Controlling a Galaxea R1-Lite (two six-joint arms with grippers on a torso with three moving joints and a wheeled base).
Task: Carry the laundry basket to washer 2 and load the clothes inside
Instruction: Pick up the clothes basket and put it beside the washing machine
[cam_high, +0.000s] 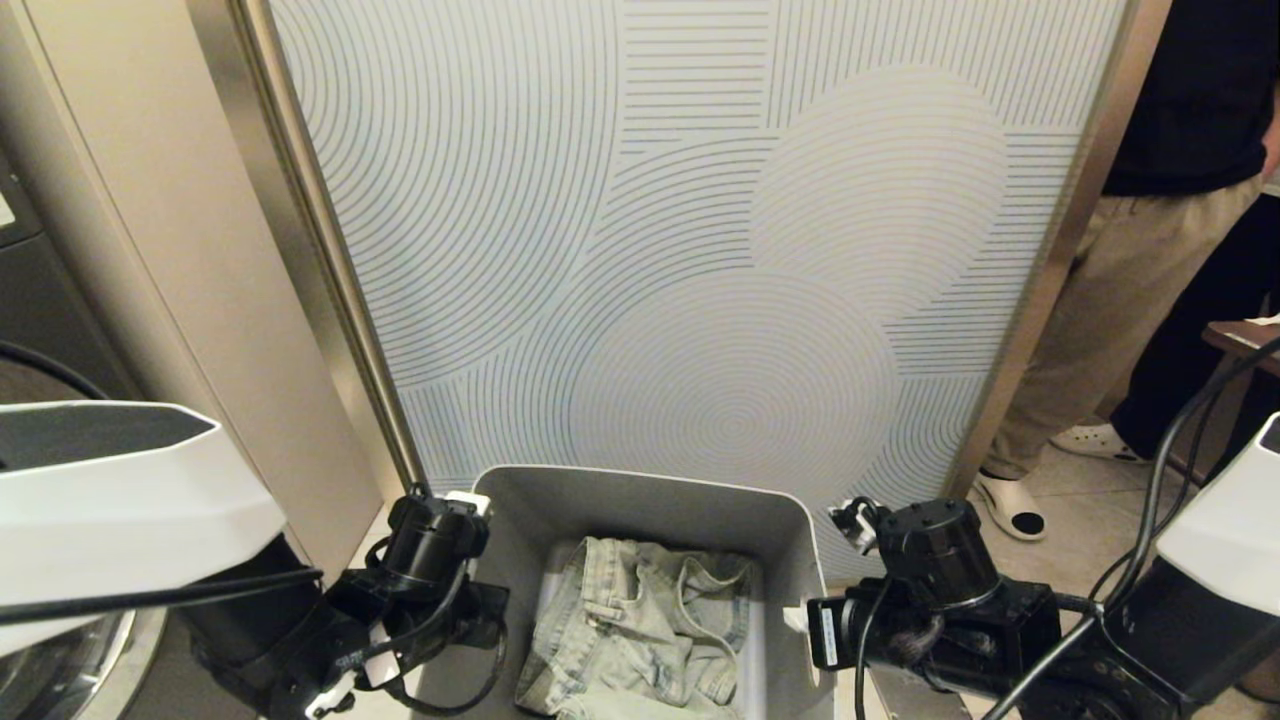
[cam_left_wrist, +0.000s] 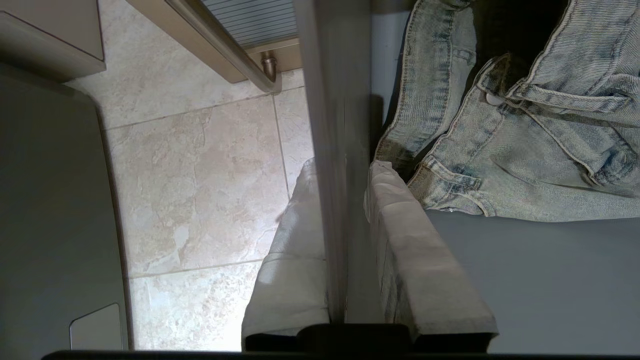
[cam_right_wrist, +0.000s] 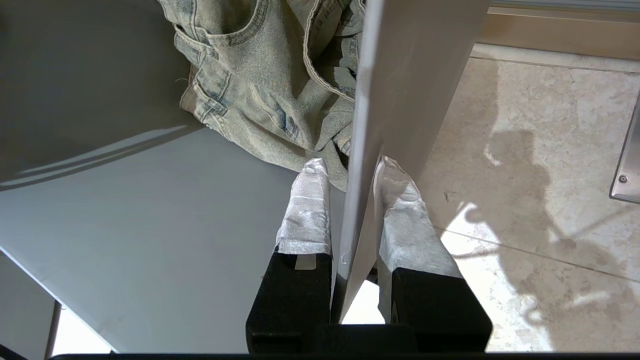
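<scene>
Inspector: The carry is in hand. The left gripper (cam_left_wrist: 345, 250) is clenched on the left wall of the laundry basket (cam_high: 640, 500); the right gripper (cam_right_wrist: 350, 200) grasps the right wall.

Clerk: And the load?

Inspector: The clothes (cam_high: 640, 630) lie inside, at the basket's bottom. Washer 2 cannot be identified from here, so the next move likely calls for finding it, basket kept level.

Clerk: Surroundings?

Inspector: Pale tiled floor (cam_left_wrist: 200, 190); a line-patterned panel (cam_high: 700, 250) beyond; a person (cam_high: 1150, 250) stands at far right.

text: none legible | white label on right gripper (cam_high: 826, 632): print too small to read | no brands, numbers or signs readable elsewhere
</scene>
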